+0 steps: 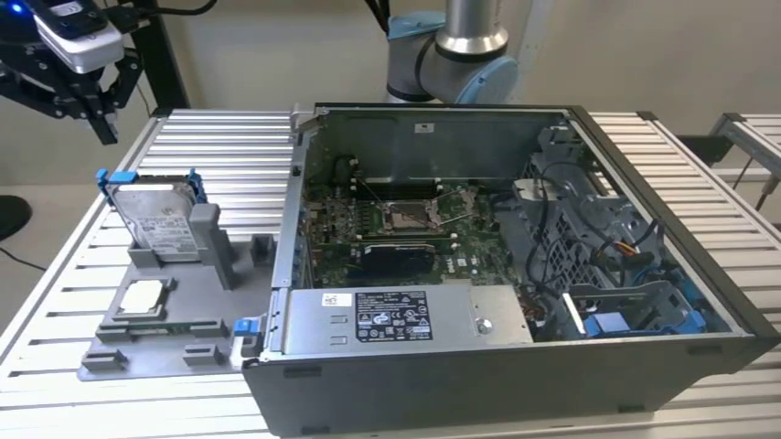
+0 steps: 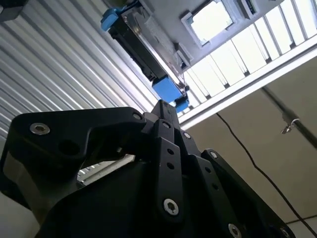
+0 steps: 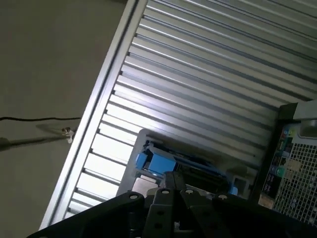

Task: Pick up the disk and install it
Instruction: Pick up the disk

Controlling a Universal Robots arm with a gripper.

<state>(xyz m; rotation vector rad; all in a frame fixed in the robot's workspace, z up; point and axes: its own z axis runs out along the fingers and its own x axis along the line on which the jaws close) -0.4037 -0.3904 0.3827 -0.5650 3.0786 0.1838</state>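
The disk (image 1: 159, 215) is a silver-grey drive with a white label and a blue frame. It stands on edge in a slot of the grey holder (image 1: 171, 343) on the exterior view's left. My gripper (image 1: 83, 119) hangs in the air above it and further to that view's left. It is closed, holds nothing and is well clear of the disk. In both wrist views the black gripper linkage fills the foreground. Beyond the gripper (image 2: 163, 105) lies the disk (image 2: 141, 52). The first wrist view shows the gripper (image 3: 173, 176) just before the blue-framed disk (image 3: 171, 163).
A small square silver chip (image 1: 143, 294) lies flat on the holder in front of the disk. The opened computer case (image 1: 488, 384) takes up the middle and right of the ribbed metal table (image 1: 219, 146). The arm's base (image 1: 458, 55) stands behind the case.
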